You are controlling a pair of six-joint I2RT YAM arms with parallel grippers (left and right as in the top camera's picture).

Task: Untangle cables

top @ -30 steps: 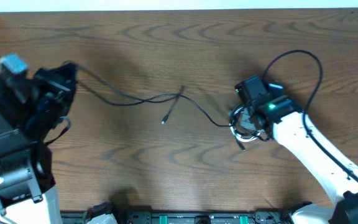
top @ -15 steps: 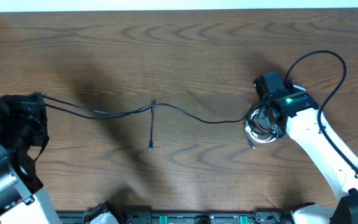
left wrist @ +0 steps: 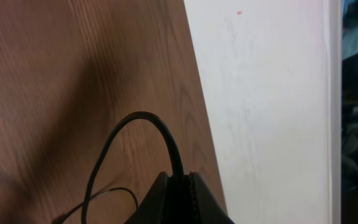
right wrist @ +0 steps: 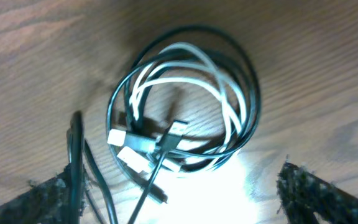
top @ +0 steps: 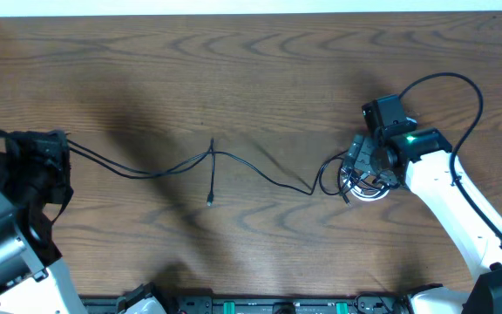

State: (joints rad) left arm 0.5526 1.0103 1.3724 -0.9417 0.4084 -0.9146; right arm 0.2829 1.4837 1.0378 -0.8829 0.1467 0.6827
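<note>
Left end effector point(left wrist: 176, 183) pinches one black cable point(top: 138, 174) stretched across the surface point(top: 234, 70); right end effector point(right wrist: 179, 193) stands wide over the coiled cables point(right wrist: 225, 102).

Bare counter point(top: 260, 61) lies open along the far side. A black cable point(top: 146, 174), pinched in the left gripper point(top: 59, 144), runs to the coil point(right wrist: 185, 106) and bars low passes across the middle. Its loose end point(top: 212, 183) points frontward. The coil fills the gap between the right gripper's point(right wrist: 179, 186) spread fingers point(right wrist: 51, 193).
</note>
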